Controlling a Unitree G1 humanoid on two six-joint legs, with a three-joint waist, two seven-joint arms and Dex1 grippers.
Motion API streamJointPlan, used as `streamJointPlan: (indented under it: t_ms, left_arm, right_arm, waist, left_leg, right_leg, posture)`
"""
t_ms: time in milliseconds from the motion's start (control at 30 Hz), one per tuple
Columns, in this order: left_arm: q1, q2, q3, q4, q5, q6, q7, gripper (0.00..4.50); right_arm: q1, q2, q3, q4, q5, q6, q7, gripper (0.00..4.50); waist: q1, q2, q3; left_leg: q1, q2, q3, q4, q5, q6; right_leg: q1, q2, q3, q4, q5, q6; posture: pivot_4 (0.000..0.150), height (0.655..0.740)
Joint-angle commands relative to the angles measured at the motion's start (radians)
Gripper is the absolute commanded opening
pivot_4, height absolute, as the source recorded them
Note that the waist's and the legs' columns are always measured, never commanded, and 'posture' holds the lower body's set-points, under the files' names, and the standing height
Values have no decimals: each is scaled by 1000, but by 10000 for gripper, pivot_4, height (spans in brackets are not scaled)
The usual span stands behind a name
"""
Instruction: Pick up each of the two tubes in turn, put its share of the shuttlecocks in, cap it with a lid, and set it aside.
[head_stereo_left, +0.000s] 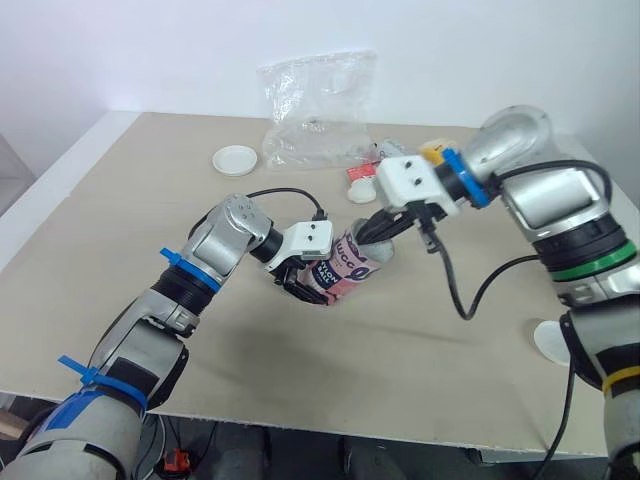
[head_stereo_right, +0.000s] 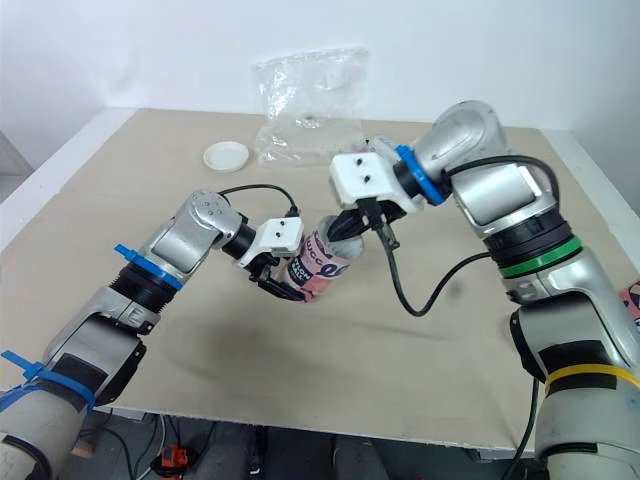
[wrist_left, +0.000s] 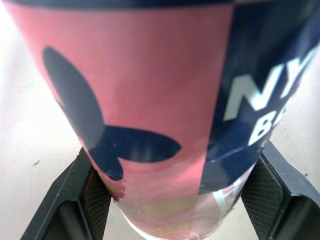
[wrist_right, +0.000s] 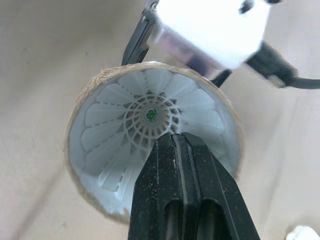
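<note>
My left gripper (head_stereo_left: 308, 284) is shut on a pink and navy tube (head_stereo_left: 346, 264), holding it tilted just above the table with the open mouth toward my right arm. Its two black fingers (wrist_left: 85, 197) clamp the tube's (wrist_left: 150, 100) sides near the bottom end. My right gripper (head_stereo_left: 374, 233) is at the tube's mouth with its fingers shut together. In the right wrist view the fingertips (wrist_right: 172, 142) rest against the skirt of a white shuttlecock (wrist_right: 142, 112) sitting inside the tube's rim (wrist_right: 77, 107).
A crumpled clear plastic bag (head_stereo_left: 315, 100) lies at the back of the table. A white lid (head_stereo_left: 235, 158) sits to its left, and another white lid (head_stereo_left: 548, 340) is near the right edge. Small red, white and yellow items (head_stereo_left: 362, 180) lie behind my right gripper.
</note>
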Motion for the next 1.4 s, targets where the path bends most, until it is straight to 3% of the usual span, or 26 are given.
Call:
streamJointPlan:
  t_ms: [33,233,600,833,1133,1233,1333,1400]
  left_arm:
    - [23,1,-6,16,4,-29,15,32348]
    - [72,-12,45,23,-30,-98,64,32348]
    - [273,-100,196,-25,-175,-272,193,32348]
    - [388,-177,179,-48,-183,-317,279,32348]
    - [422,-216,126,-80,-151,-313,333,32348]
    - [422,-218,109,-87,-146,-308,342,32348]
    - [416,-222,99,-86,-142,-304,351,32348]
    - [413,-223,95,-86,-141,-298,353,32348]
  right_arm:
    - [-7,-56,-138,-58,106,130,39,287]
    - [70,-138,-322,-107,210,289,-39,287]
    - [595,-167,-756,-464,401,585,-404,287]
    - [894,-236,-884,-519,377,608,-478,287]
    - [1076,-323,-971,-479,363,588,-458,287]
    - [1129,-370,-1001,-448,355,608,-427,9916]
    - [1202,-411,-1030,-431,344,620,-397,26745]
    - [1252,-430,-1057,-427,338,643,-383,34536]
  waist:
    - [0,0,0]
    - [2,0,0]
    - [16,-1,0]
    - [22,-1,0]
    - [21,-1,0]
    - [22,-1,0]
    - [21,-1,0]
    - [22,0,0]
  left_leg:
    - [0,0,0,0,0,0]
    - [0,-1,0,0,0,0]
    - [-1,-3,2,1,0,0]
    - [-1,-4,1,1,0,0]
    - [1,-4,2,3,0,0]
    - [1,-4,2,3,0,1]
    - [0,-4,2,2,0,1]
    - [0,-4,2,1,0,1]
  right_leg:
    - [0,0,0,0,0,0]
    - [0,-2,0,0,-1,-2]
    - [0,-6,-1,-1,2,2]
    - [2,-6,-1,-1,2,5]
    - [4,-6,-1,-4,1,4]
    - [5,-6,-1,-5,1,4]
    - [6,-6,-1,-8,1,4]
    - [6,-6,-1,-9,1,4]
  posture:
    - [1500,7400]
    - [1500,7400]
    - [1500,7400]
    - [1500,7400]
    - [1500,7400]
    - [1500,7400]
    - [1500,7400]
    - [1500,7400]
